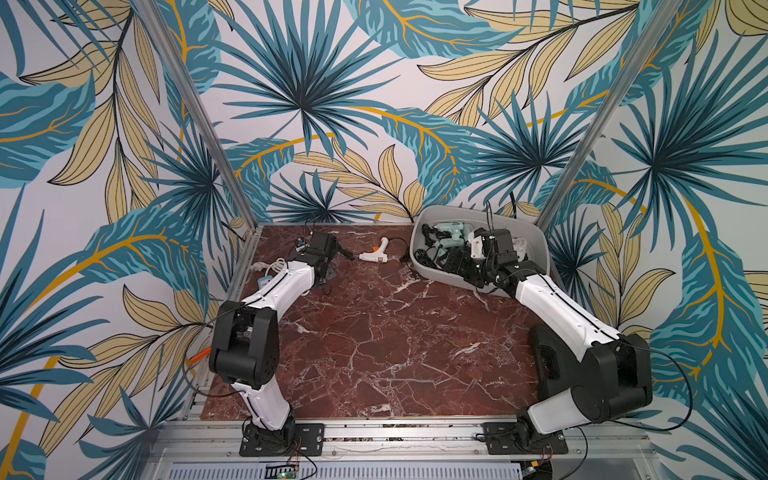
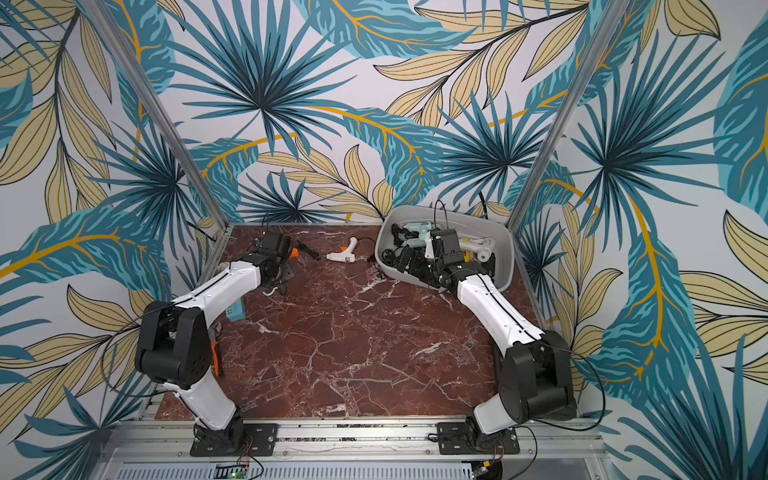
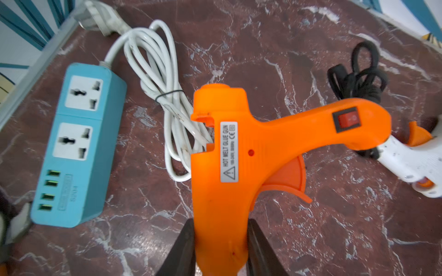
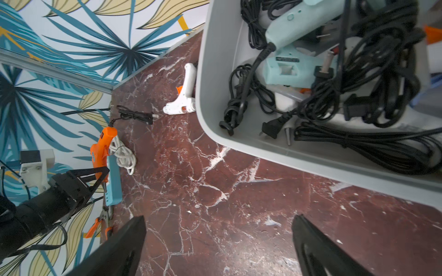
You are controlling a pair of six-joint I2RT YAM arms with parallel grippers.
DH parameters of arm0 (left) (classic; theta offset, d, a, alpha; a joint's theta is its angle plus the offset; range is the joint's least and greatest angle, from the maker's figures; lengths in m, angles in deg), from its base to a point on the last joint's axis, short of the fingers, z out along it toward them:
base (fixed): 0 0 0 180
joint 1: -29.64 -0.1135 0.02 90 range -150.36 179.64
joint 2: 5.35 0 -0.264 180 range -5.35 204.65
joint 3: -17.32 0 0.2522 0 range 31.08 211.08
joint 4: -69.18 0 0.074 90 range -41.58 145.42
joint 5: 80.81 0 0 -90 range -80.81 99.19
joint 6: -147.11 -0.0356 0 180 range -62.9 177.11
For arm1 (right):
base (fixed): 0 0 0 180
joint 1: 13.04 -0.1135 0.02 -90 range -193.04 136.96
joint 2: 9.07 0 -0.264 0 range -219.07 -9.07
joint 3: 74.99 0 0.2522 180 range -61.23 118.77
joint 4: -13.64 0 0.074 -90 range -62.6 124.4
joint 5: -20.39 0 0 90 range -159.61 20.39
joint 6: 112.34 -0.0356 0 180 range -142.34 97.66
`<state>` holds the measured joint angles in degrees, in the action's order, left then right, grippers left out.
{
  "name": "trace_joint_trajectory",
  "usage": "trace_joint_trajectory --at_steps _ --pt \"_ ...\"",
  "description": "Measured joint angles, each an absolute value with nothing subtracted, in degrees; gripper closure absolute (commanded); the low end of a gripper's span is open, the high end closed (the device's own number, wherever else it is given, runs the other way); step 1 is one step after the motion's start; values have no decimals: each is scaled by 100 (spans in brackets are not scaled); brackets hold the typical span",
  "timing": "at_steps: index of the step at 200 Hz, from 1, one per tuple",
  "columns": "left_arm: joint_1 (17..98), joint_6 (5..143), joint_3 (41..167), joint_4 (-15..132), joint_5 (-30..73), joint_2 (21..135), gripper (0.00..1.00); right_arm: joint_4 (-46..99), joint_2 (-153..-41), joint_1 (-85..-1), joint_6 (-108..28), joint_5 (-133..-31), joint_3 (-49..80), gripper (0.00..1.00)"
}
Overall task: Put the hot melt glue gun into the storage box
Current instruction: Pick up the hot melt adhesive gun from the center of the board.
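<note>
at 10 o'clock, near the left edge of the surface (image 1: pixel 374 353), the left end effector (image 3: pixel 220 229) is clamped on the orange hot melt glue gun (image 3: pixel 227 155). a white glue gun (image 1: pixel 373 255) lies at 12 o'clock. at 2 o'clock the storage box (image 4: pixel 215 59) holds mint glue guns (image 4: pixel 294 26) and black cords (image 4: pixel 358 148). the right end effector (image 4: pixel 218 217) is wide apart and empty at the box rim. the middle toward 6 o'clock is open room.

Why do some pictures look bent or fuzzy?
Left wrist view: the label on the orange glue gun reads sharp, the power strip is softer. Right wrist view: cords in the box are crisp, the close fingers just dark shapes. Both top views: even light, faint shadows, posts leaning outward.
</note>
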<state>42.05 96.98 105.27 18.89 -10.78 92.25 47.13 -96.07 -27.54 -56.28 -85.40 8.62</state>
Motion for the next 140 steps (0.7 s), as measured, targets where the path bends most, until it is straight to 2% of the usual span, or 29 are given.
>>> trace_joint_trajectory --at_steps 55,93,140 --pt "4329 9001 10298 1900 -1043 8375 100 4011 -9688 -2981 -5942 -8997 862 1" --pt "4428 8424 10024 2234 -392 7892 100 3489 -10024 -3080 -6157 -9456 864 3" --pt "4747 7882 9957 2601 303 7822 100 3036 -10271 -3403 -6401 -9887 1028 5"
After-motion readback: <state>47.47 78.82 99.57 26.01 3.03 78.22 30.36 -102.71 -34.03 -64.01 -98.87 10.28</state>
